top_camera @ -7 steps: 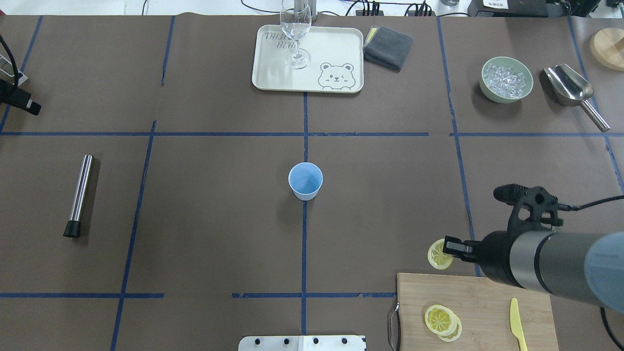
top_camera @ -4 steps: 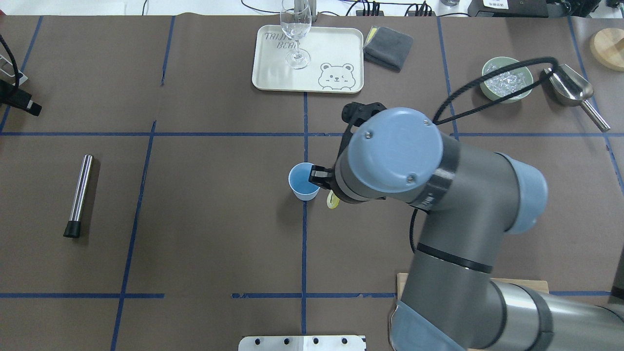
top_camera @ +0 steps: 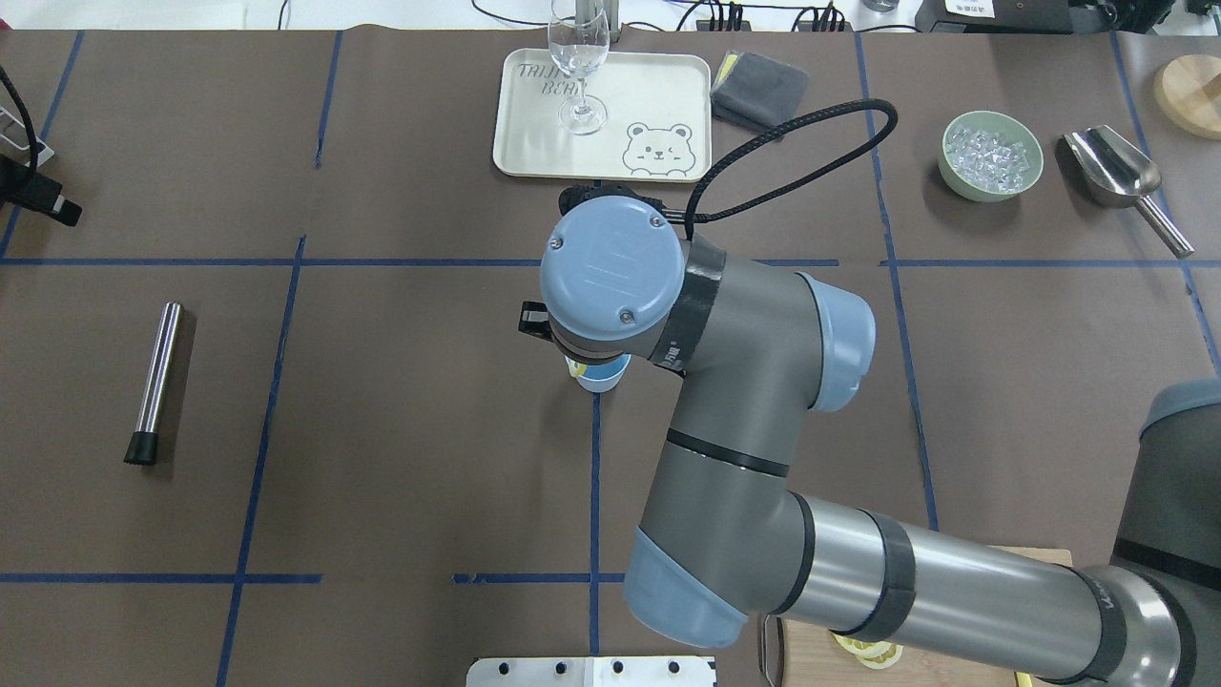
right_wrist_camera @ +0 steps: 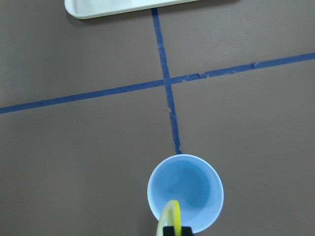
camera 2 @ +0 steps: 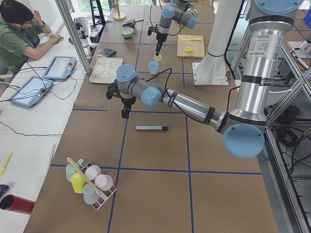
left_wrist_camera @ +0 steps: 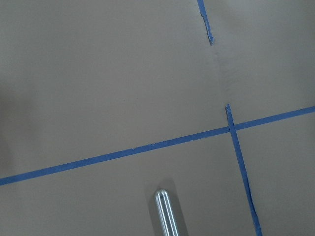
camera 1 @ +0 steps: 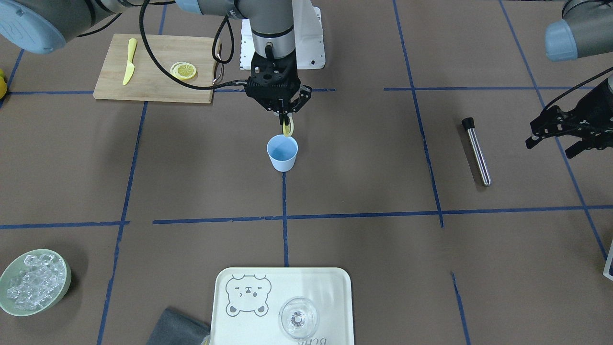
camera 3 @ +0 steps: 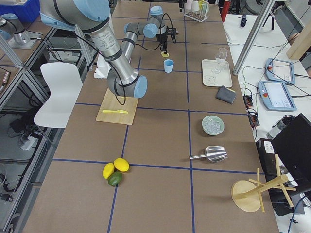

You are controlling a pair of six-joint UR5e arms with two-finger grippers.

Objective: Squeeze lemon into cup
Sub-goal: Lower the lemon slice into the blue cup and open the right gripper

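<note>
The light-blue cup stands at the table's middle on a blue tape line. My right gripper points straight down over the cup's rim on the robot's side, shut on the thin yellow lemon slice. The slice hangs on edge just above the rim. In the right wrist view the slice looks bent between the fingers over the cup. In the overhead view my right wrist hides most of the cup. My left gripper hovers open and empty far to the robot's left.
A steel muddler lies near my left gripper. A wooden board holds a stack of lemon slices and a yellow knife. A tray with a clear glass, a bowl of ice and a grey cloth stand farther out.
My right arm has carried the lemon slice from beside the cutting board leftward to the cup, and now holds it over the rim. The left arm has not moved.
</note>
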